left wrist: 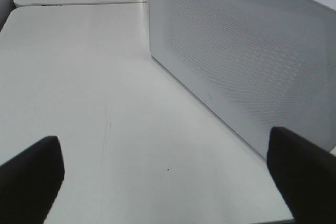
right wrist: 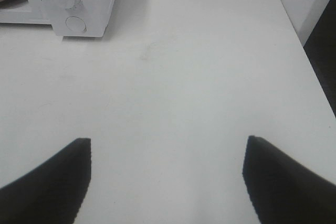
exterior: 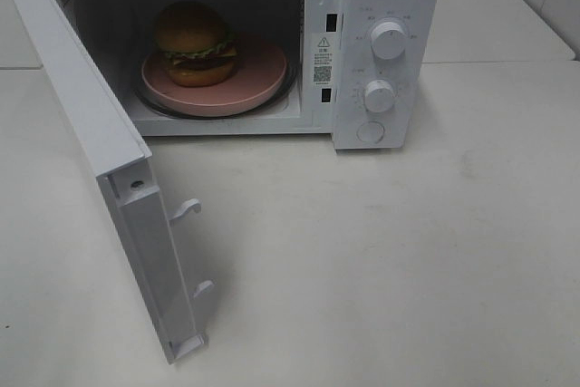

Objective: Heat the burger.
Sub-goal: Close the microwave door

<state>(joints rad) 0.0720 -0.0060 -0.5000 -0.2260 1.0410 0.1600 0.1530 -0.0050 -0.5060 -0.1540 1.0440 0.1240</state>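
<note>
Sitting on pink plate (exterior: 263,74) inside open microwave (exterior: 390,6), far centre: burger (exterior: 193,41) | door (left wrist: 236,56) swung out near-left, outer face close right of left pincer (left wrist: 165,179), released, empty | right pincer (right wrist: 167,179) released, well apart over tabletop (right wrist: 184,77) | likely next: left arm pushes door shut

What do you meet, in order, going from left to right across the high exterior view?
Open microwave door → burger → warning sticker → control panel.
</note>
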